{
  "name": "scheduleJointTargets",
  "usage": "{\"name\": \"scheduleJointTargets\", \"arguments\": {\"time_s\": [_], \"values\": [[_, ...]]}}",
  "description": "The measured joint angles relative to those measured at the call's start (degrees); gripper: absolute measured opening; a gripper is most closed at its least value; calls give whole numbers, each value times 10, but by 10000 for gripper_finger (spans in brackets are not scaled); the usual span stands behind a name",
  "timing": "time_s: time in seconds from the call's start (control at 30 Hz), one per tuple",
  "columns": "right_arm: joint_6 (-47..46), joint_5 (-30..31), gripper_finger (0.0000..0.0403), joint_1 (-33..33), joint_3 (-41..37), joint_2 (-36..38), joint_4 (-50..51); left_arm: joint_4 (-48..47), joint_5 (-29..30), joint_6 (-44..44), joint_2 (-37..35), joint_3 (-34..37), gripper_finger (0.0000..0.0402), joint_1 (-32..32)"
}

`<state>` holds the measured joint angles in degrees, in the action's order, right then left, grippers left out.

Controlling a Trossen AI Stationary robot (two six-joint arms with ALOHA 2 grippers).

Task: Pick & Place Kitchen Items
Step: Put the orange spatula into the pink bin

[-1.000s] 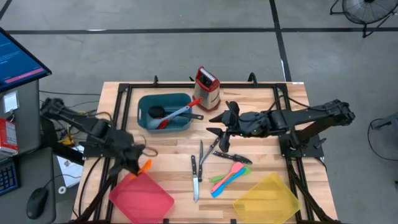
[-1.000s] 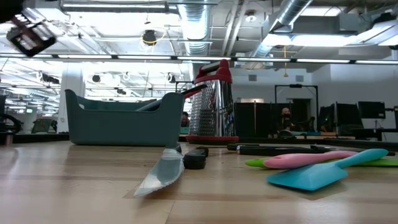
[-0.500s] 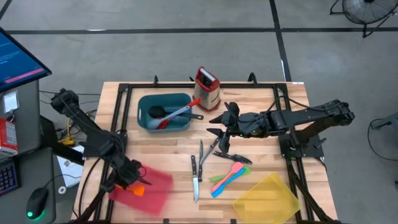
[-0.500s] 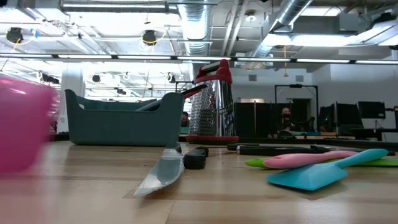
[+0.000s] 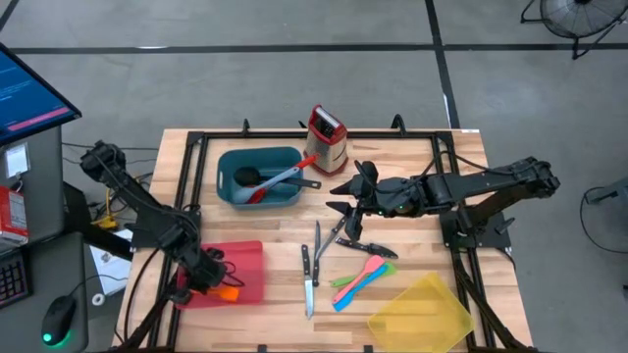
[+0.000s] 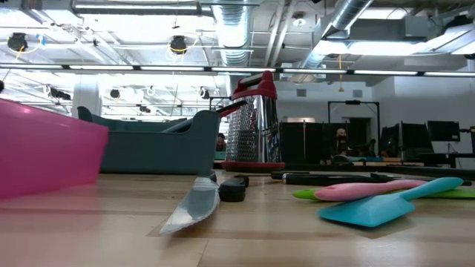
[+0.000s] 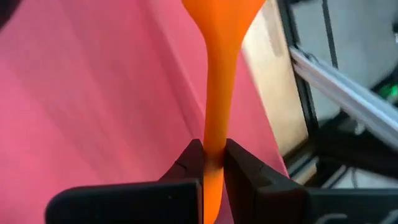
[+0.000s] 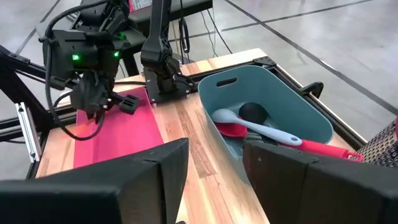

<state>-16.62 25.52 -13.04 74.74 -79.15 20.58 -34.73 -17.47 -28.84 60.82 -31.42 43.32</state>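
The wooden table [image 5: 285, 221] now carries the red tray [image 5: 235, 270] lying squarer at its 8 o'clock corner; a second ago the tray sat tilted nearer the front edge, and in the low view its pink wall [image 6: 44, 152] has slid in from the left. The left gripper [image 5: 218, 287] has come down over that tray, pinching the orange plastic utensil [image 7: 217, 81] by its handle. I judge the release into the tray to be the step in hand.

The right gripper [image 5: 345, 208] waits near table centre, jaws spread and empty, over the black-handled knives [image 5: 312, 263].

At 11 o'clock the teal tray [image 5: 257, 157] holds the black ladle [image 8: 252, 112], a red spoon [image 8: 231, 129] and a grey-blue spoon [image 8: 255, 127]. The box grater [image 5: 326, 139] stands at 12, the yellow tray [image 5: 422, 312] at 5, both clear of the drop. The pink, green and blue utensils [image 5: 358, 277] lie at 5 o'clock of centre, not yet placed.
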Motion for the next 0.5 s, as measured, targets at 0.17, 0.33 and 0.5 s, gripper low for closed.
{"name": "scheduleJointTargets", "arguments": {"time_s": [0.17, 0.33, 0.5], "values": [[0, 0, 161, 0, 0, 0, 0, -6, 52, -77, 0, 2, 14, -23], [0, 0, 159, 0, 0, 0, 0, -23, 55, -94, 0, 5, 14, -33], [0, 0, 159, 0, 0, 0, 0, -25, 55, -94, 0, 4, 42, -34]]}}
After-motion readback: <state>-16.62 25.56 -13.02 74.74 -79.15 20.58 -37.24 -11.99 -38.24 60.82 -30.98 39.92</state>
